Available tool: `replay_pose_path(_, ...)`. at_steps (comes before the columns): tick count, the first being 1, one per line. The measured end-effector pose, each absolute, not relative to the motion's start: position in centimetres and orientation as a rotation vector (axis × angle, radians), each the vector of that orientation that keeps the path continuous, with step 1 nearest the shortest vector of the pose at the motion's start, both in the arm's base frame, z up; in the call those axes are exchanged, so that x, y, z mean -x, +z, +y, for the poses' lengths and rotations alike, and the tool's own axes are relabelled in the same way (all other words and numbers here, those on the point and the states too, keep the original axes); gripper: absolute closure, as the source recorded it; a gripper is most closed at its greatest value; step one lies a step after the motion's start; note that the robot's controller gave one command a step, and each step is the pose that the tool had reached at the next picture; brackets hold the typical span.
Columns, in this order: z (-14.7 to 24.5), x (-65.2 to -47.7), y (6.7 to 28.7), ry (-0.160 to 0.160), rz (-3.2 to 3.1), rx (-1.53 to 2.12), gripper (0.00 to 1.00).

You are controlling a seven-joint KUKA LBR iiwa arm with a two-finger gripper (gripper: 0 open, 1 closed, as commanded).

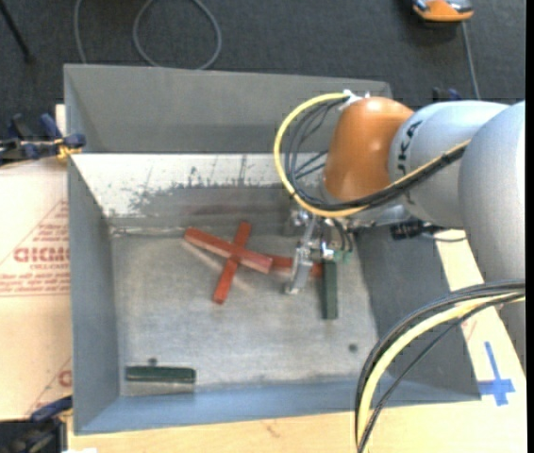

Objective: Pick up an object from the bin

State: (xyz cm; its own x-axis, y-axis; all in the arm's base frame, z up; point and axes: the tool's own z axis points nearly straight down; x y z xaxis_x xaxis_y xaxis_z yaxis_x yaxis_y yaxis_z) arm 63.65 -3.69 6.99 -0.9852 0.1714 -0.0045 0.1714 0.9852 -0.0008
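My gripper (302,270) reaches down near the middle right of the bin, its fingers at the right end of a long red stick (212,243). A second red stick (232,262) lies crossed over the first one, forming an X. A dark green bar (328,291) lies upright just right of the fingers, touching or nearly touching them. Whether anything sits between the fingers cannot be made out.
Another dark green bar (160,376) lies flat in the bin's near left corner. The arm with its orange cover and cables overhangs the bin's right side. The floor between the crossed sticks and the near wall is bare.
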Motion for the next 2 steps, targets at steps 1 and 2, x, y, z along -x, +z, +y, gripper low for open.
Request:
replay_pose_path(1, -3.7, -63.7, 7.3, 0.000, 3.122, -0.273, 1.00)
replay_pose_path(2, -7.4, -62.9, 20.9, -0.001, 3.105, -0.381, 1.00)
